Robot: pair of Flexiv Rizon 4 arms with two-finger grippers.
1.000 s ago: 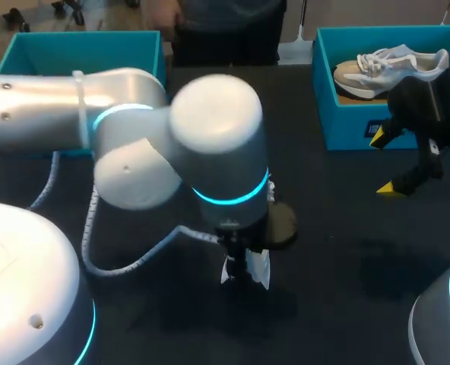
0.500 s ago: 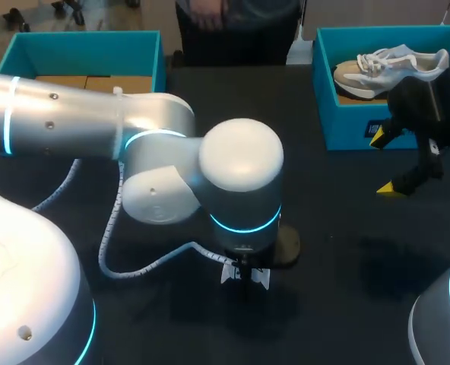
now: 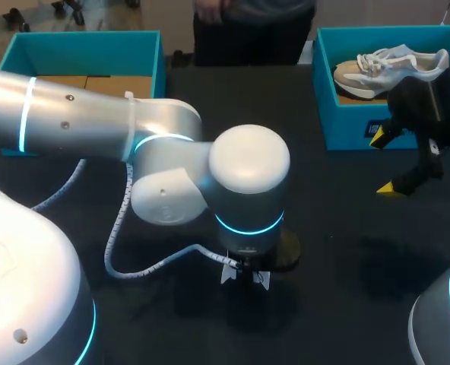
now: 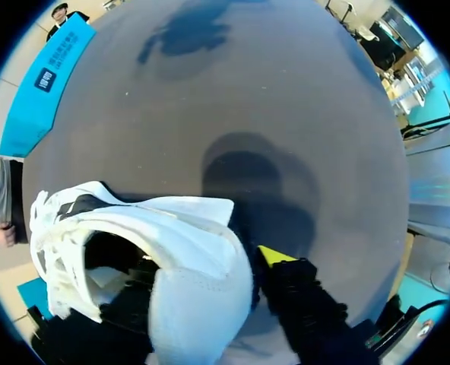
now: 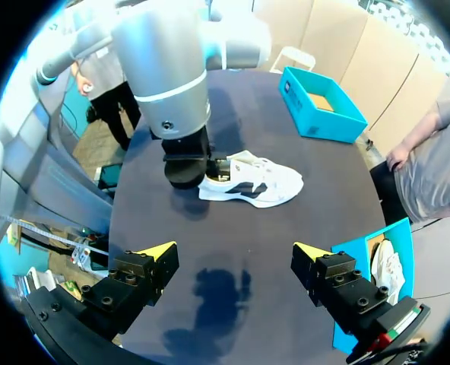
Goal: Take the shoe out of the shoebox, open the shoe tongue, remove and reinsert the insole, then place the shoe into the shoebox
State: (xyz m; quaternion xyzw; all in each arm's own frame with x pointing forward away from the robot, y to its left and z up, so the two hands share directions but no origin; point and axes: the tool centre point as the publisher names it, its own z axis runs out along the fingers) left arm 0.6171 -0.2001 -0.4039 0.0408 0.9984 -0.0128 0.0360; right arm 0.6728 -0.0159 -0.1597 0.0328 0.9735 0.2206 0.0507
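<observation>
Tabletop (image 3: 347, 251) level, pinching white shoe (image 5: 251, 185) by heel with left hand (image 3: 245, 275), holding right hand (image 5: 234, 251) open well apart, risking slip or tipped shoe from thin grip.

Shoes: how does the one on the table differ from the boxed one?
The loose shoe is white with black accents, lying on the table, heel gripped by the left gripper. The boxed shoe is beige and white, resting inside the teal shoebox, touched by no gripper. Both are laced sneakers.

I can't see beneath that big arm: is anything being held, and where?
Yes: the left fingers pinch the white lace-up sneaker at its heel; the right fingers hold nothing.
</observation>
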